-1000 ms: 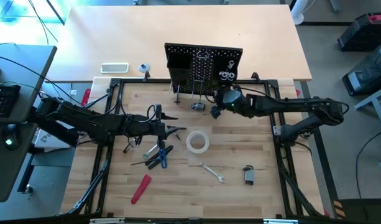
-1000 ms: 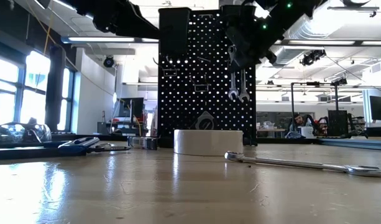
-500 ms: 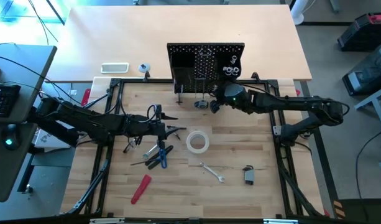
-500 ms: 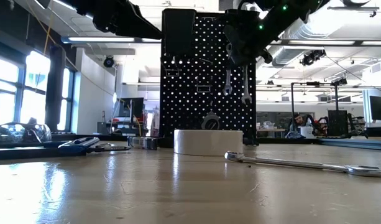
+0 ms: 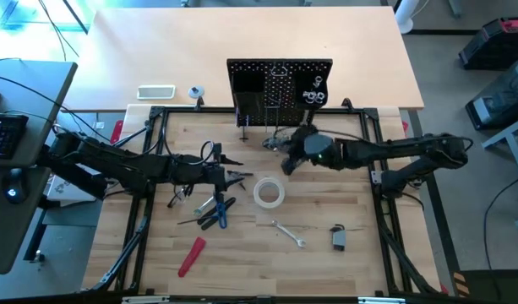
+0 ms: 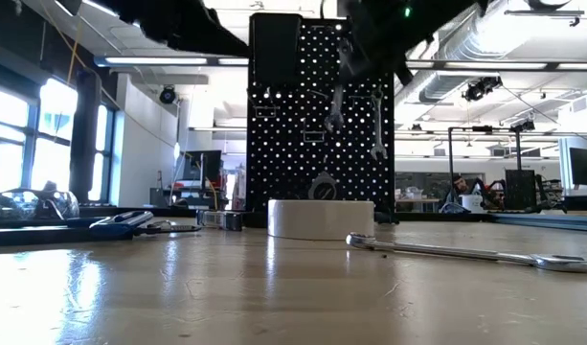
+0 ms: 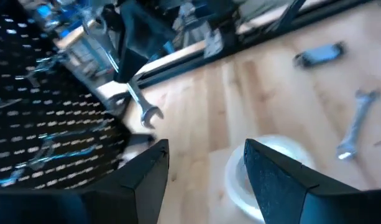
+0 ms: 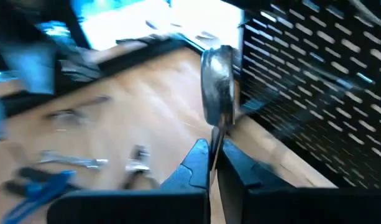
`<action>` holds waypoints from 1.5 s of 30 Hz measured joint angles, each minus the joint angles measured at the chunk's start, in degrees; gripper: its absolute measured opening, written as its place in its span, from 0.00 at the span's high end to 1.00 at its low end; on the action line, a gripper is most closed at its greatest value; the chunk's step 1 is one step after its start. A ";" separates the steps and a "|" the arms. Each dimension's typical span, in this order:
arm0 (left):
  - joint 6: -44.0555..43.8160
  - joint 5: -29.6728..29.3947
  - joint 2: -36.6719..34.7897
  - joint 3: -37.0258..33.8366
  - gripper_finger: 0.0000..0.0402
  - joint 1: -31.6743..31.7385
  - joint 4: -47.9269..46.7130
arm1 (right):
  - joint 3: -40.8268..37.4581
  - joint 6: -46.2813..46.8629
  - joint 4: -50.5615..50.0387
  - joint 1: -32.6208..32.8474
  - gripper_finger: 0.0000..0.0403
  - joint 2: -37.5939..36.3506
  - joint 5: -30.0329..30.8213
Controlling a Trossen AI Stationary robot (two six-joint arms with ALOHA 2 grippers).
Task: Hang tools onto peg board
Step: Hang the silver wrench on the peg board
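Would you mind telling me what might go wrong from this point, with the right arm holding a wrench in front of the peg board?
1. The right gripper pinches the wrench only at its thin end, so it may swing or slip.
2. The peg board stands on thin legs close by; a bump could tip it and shake off the hung wrench.
3. The open left gripper hovers beside the tape roll and could nudge it.

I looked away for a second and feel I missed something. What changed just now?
The right gripper, fingers shut on a wrench, pulled back from the peg board toward the table's middle, carrying the wrench off with it. The peg board itself shifted slightly early on. The left gripper stayed open beside the tape roll; the tools on the table didn't move.
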 joint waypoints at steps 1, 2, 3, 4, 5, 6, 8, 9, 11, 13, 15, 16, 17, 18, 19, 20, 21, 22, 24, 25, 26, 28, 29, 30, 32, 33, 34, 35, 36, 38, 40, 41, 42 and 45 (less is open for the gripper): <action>-0.80 1.08 0.19 0.00 0.50 0.23 0.65 | 0.00 -1.04 1.61 1.63 0.99 0.00 0.02; -1.70 1.56 0.55 0.03 0.50 0.37 1.80 | 0.00 -2.16 3.55 3.24 0.99 0.00 0.04; -2.35 1.72 0.94 0.04 0.50 0.56 2.75 | 0.00 -3.53 5.44 4.78 0.99 0.00 0.02; -2.99 1.70 1.28 0.04 0.50 0.64 3.38 | 0.00 -4.72 7.33 6.28 0.99 0.00 0.09; -3.47 1.72 1.74 0.04 0.50 0.68 4.56 | 0.00 -5.51 9.31 7.60 0.99 0.00 0.49; -3.90 1.74 2.43 0.05 0.50 0.68 6.34 | 0.02 -6.49 11.12 8.85 0.99 -0.02 0.76; -4.46 2.32 3.95 0.07 0.50 0.67 9.35 | 0.02 -8.99 14.36 11.04 0.99 0.28 1.40; -4.73 3.01 4.93 0.07 0.50 0.58 11.02 | 0.03 -10.24 16.23 11.85 0.99 0.68 1.69; -5.15 4.35 6.88 0.07 0.50 0.42 14.41 | 0.07 -12.05 18.39 13.25 0.99 1.79 1.65; -6.18 5.20 8.58 0.16 0.50 0.20 17.23 | 0.07 -12.42 19.87 13.93 0.99 3.31 0.15; -6.50 5.78 10.20 0.79 0.50 0.11 18.08 | 0.07 -11.62 19.86 14.10 0.99 4.78 -0.30; -6.59 5.80 10.79 1.20 0.50 0.00 18.02 | 0.07 -11.15 19.82 14.15 0.99 5.36 -0.29; -6.93 5.76 11.30 1.55 0.50 -0.19 17.75 | 0.07 -10.78 19.73 14.15 0.99 6.03 -0.27; -7.37 5.69 11.68 2.00 0.50 -0.30 17.67 | 0.07 -10.58 19.86 14.15 0.99 6.60 -0.30; -7.74 5.57 12.07 2.32 0.50 -0.30 17.79 | 0.07 -10.50 19.78 14.15 0.99 7.10 -0.33; -8.12 5.57 12.40 2.60 0.50 -0.30 17.77 | 0.08 -10.38 19.76 14.15 0.99 7.57 -0.58; -8.53 5.57 12.72 2.83 0.50 -0.32 17.45 | 0.19 -10.30 19.95 14.15 0.99 7.91 -1.03; -8.93 5.67 13.22 3.23 0.50 -0.32 16.98 | 0.22 -10.30 20.21 14.16 0.99 8.21 -1.58; -9.45 5.98 13.92 4.23 0.50 -0.31 15.71 | 0.24 -10.28 21.25 14.17 0.99 8.72 -3.11; -9.50 5.97 14.20 4.86 0.50 -0.30 14.31 | 0.24 -10.30 21.57 14.17 0.99 8.94 -3.55; -9.50 5.97 14.40 5.65 0.51 -0.29 12.75 | 0.26 -10.29 21.61 14.17 0.99 8.98 -4.04; -9.53 5.97 14.86 6.77 0.54 -0.24 10.94 | 0.26 -10.26 21.42 14.23 0.99 9.03 -4.61; -9.50 5.99 14.92 7.03 0.57 -0.24 10.01 | 0.31 -9.87 21.08 14.23 0.99 9.01 -4.99; -9.48 6.26 14.92 7.05 0.61 -0.24 9.73 | 0.35 -9.21 20.21 14.26 0.99 9.01 -5.05; -9.49 7.62 14.89 7.19 0.69 -0.23 10.09 | 0.35 -8.12 18.00 14.26 0.99 9.01 -5.09; -9.48 8.65 14.79 7.19 0.74 -0.14 9.97 | 0.35 -7.61 17.11 14.36 0.99 9.01 -5.05; -9.48 9.55 14.74 7.19 0.78 -0.03 9.89 | 0.35 -7.26 16.49 14.55 0.99 9.01 -5.13; -9.48 10.55 14.74 7.19 0.83 0.16 9.73 | 0.35 -7.02 16.06 14.76 0.99 9.01 -4.95; -9.50 12.08 14.76 7.17 0.88 0.32 9.55 | 0.35 -6.80 15.73 15.00 0.99 9.01 -4.47; -9.65 14.24 14.77 7.17 0.95 0.68 9.30 | 0.35 -6.60 15.43 15.34 0.99 8.99 -3.90; -9.85 15.79 14.77 7.15 0.98 0.99 9.32 | 0.35 -6.63 15.32 15.59 0.98 8.94 -3.52; -9.85 15.93 14.77 7.15 0.98 1.01 9.35 | 0.35 -6.61 15.34 15.72 0.98 8.94 -3.32; -9.77 15.98 14.77 7.15 0.98 1.01 9.38 | 0.35 -6.61 15.35 15.77 0.98 8.94 -3.30; -9.62 16.69 14.96 7.13 0.98 1.01 9.67 | 0.35 -7.10 15.54 15.83 0.99 8.94 -3.34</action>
